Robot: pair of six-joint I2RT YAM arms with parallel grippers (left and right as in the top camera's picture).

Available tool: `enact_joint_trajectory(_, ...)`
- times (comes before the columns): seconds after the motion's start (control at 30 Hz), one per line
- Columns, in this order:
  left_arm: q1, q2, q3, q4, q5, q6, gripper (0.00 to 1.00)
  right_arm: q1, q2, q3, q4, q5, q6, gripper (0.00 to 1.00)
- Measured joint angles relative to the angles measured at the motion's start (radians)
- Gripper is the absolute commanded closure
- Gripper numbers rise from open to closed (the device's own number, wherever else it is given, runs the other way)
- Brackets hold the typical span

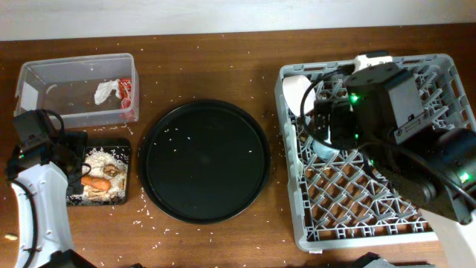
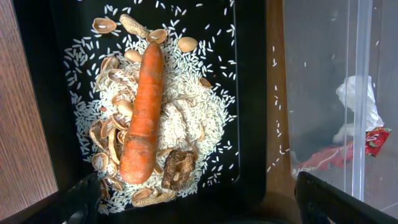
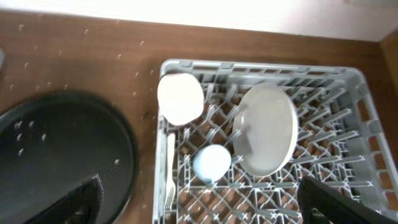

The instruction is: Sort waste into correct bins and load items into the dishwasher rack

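The orange carrot [image 2: 143,118] lies on pale rice and shell scraps [image 2: 196,118] in the shallow black tray [image 2: 250,74]. The clear tub [image 2: 317,68] beside it holds the white tissue [image 2: 357,99] and red wrapper [image 2: 336,155]. My left gripper [image 2: 205,211] is open and empty at the tray's end, by the tray's left side in the overhead view [image 1: 71,160]. The grey rack [image 3: 357,106] holds the white bowl [image 3: 180,98], grey plate [image 3: 268,129], light-blue cup [image 3: 212,162] and white fork [image 3: 170,174]. My right gripper [image 3: 205,211] is open and empty above the rack's left part.
The large round black tray [image 1: 204,160] sits mid-table between the bins and the rack [image 1: 349,201], with a few rice grains on it. Rice grains are scattered over the brown table. The right arm covers much of the rack in the overhead view.
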Motion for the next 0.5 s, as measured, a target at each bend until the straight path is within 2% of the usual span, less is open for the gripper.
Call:
enact_joint_trajectory(0.17,0.000,0.000,0.000,0.001,0.000,0.000,0.01,-0.137,-0.118,-0.238,0.216,0.017,0.012,0.01)
enact_joint_trajectory(0.37,0.000,0.000,0.000,0.000,0.008,0.000,0.01,-0.318,-0.519,-0.782,0.656,-0.095,-0.053,0.01)
enact_joint_trajectory(0.4,0.000,0.000,0.000,0.000,0.009,0.000,0.01,-0.348,-0.639,-0.937,0.760,-0.116,-0.068,0.01)
enact_joint_trajectory(0.43,0.000,0.000,0.000,0.000,0.010,0.000,0.01,-0.356,-0.683,-0.990,0.769,-0.122,-0.072,0.01)
enact_joint_trajectory(0.5,0.000,0.000,0.000,0.001,0.011,0.000,0.01,-0.373,-0.793,-1.136,0.899,-0.141,-0.077,0.01)
